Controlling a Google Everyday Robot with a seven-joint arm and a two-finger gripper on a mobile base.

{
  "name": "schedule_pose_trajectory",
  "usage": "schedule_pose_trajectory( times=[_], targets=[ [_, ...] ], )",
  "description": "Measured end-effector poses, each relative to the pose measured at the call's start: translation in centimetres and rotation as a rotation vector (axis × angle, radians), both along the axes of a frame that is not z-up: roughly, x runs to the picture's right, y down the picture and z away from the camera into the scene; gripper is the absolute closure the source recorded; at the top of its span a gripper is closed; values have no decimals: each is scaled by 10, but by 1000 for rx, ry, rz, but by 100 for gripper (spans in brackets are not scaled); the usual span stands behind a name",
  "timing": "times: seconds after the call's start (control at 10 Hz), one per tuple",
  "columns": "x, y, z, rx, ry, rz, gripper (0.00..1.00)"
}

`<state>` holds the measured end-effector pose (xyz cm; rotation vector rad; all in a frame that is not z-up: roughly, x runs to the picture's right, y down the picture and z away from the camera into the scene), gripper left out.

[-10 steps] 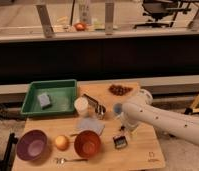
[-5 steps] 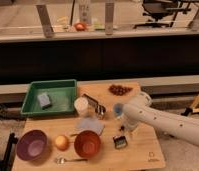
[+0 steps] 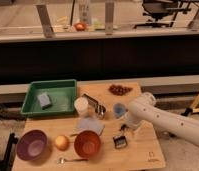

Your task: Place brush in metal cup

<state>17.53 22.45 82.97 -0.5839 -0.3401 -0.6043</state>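
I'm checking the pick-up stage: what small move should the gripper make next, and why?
Likely ease the gripper down onto the brush and take hold of its handle: its head appears to rest on the table right below the gripper, while the metal cup stands apart beside the cream cup, with no brush in it.

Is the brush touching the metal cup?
Apart. The camera view shows table wood between the brush, close by the gripper, and the metal cup.

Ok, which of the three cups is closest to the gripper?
The light blue cup, rightmost of the three, just beyond the gripper. The metal cup and the cream cup stand farther left.
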Motion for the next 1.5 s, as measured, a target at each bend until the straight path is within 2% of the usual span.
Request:
schedule_pose_trajectory(
  times=[0.3,0.4,0.6,0.8,1.1,1.5],
  targets=[
    [3,7,6,-22,-15,19,70],
    [5,9,6,-26,-15,27,82],
    [4,7,5,-23,-16,21,100],
    [5,5,-4,-17,-10,8,100],
    [4,-11,-31,17,-4,-21,100],
    [-1,-33,-63,49,2,-87,100]
  ],
)
